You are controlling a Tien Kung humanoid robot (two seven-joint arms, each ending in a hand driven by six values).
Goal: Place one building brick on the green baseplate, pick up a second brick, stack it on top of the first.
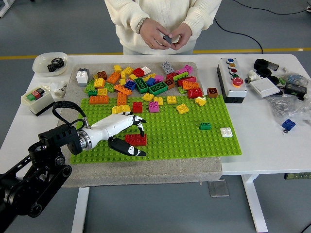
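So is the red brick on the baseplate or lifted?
On it: the red brick lies flat on the green baseplate, left hand open around it.
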